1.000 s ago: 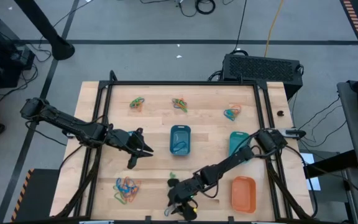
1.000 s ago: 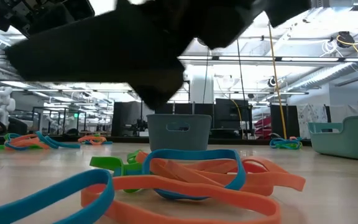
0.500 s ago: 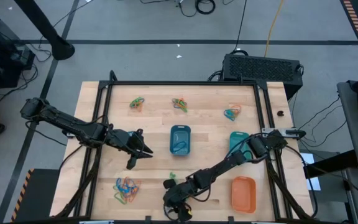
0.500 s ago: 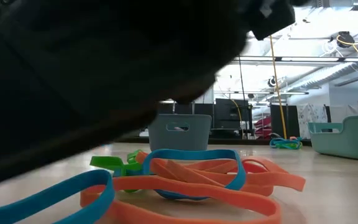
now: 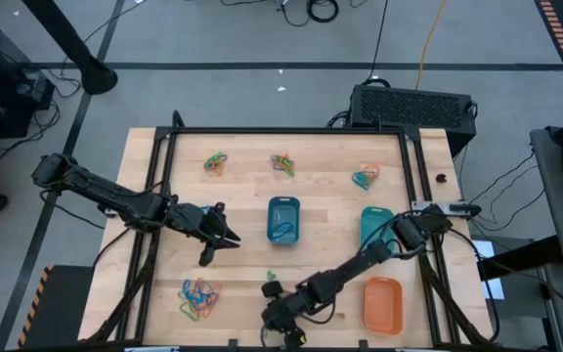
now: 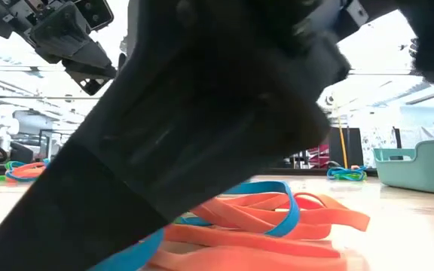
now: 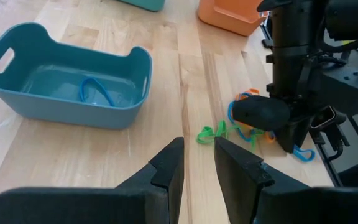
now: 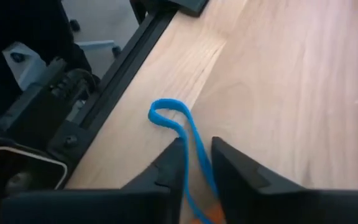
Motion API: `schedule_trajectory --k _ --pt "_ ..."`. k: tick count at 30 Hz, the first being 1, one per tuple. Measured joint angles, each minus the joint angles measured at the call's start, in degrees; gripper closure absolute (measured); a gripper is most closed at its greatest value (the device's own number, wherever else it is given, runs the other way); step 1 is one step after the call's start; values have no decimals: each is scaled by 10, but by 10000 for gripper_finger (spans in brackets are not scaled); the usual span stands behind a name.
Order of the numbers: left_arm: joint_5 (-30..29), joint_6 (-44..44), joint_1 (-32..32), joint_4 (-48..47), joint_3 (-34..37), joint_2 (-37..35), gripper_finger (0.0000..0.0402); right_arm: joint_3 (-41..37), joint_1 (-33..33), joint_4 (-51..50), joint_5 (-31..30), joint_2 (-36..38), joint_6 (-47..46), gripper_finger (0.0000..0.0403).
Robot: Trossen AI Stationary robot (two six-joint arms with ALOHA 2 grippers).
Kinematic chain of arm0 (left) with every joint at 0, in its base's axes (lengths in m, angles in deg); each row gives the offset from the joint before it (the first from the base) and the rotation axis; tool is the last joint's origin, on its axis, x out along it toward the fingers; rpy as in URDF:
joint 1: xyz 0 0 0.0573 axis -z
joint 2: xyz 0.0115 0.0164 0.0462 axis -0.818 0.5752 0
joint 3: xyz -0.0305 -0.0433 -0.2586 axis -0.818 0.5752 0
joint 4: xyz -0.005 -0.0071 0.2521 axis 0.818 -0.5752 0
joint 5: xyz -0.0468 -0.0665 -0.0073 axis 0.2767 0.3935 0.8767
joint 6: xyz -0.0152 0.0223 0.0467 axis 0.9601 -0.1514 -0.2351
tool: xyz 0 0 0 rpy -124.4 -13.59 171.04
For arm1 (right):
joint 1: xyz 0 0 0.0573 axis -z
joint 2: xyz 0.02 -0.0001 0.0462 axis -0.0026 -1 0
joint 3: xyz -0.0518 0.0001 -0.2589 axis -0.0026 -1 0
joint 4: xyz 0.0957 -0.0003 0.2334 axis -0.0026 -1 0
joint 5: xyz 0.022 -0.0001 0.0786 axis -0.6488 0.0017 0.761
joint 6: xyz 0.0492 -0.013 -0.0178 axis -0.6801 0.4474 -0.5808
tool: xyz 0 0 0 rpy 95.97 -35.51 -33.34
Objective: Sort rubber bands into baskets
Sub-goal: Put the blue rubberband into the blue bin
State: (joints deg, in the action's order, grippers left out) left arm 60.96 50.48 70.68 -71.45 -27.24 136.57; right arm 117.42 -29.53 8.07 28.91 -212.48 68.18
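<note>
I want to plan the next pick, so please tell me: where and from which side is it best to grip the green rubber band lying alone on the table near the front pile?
Probably grip the green rubber band at its bunched middle, coming straight down from above. It lies flat and crumpled on the table, so no side offers an edge, and it sits slightly apart from the orange and blue bands, leaving some room for fingers.

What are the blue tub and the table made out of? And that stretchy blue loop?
The blue tub looks like smooth moulded plastic: rounded corners, a soft sheen, a cut-out handle. The table looks like pale wood, since grain lines and plank seams show. The blue loop between the right gripper's fingers is probably rubber: thin, matte and floppy.
</note>
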Motion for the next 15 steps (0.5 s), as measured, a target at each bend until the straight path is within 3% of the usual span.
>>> schedule_trajectory --k 4,15 --pt "0 0 0 0 0 0 307 -1 0 9 1 0 -15 392" --pt "0 0 0 0 0 0 307 -3 12 16 -15 30 -91 402"
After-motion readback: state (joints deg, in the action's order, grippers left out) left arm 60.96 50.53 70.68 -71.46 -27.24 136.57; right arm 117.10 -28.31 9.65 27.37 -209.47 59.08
